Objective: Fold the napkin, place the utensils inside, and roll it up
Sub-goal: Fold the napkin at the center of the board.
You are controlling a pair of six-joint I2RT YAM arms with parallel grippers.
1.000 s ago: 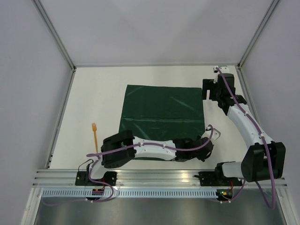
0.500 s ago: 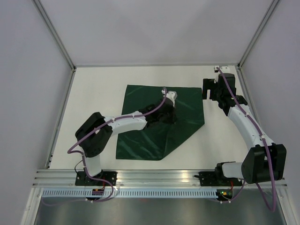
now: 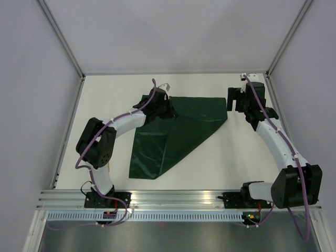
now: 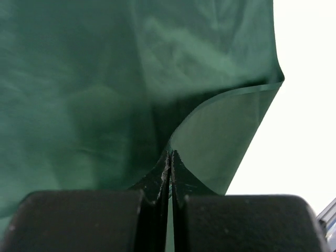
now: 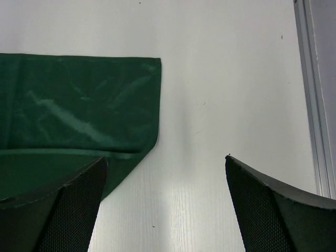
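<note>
The dark green napkin [image 3: 194,118] lies on the white table, one corner lifted and drawn diagonally over the rest, so it forms a rough triangle. My left gripper [image 3: 160,105] is shut on that corner at the napkin's far left. In the left wrist view the fingers [image 4: 171,153] pinch the cloth edge [image 4: 79,105]. My right gripper [image 3: 233,100] is open and empty beside the napkin's far right corner. In the right wrist view its jaws [image 5: 165,157] stand wide apart over bare table, the napkin corner [image 5: 79,105] to their left. The orange utensils are hidden.
White walls with metal frame posts enclose the table on the left, back and right. An aluminium rail [image 3: 178,197] runs along the near edge by the arm bases. A metal strip [image 5: 315,105] borders the table at the right.
My left gripper has carried the napkin's near right corner from the front edge up and across to the far left, folding the cloth diagonally. The right arm has barely moved.
</note>
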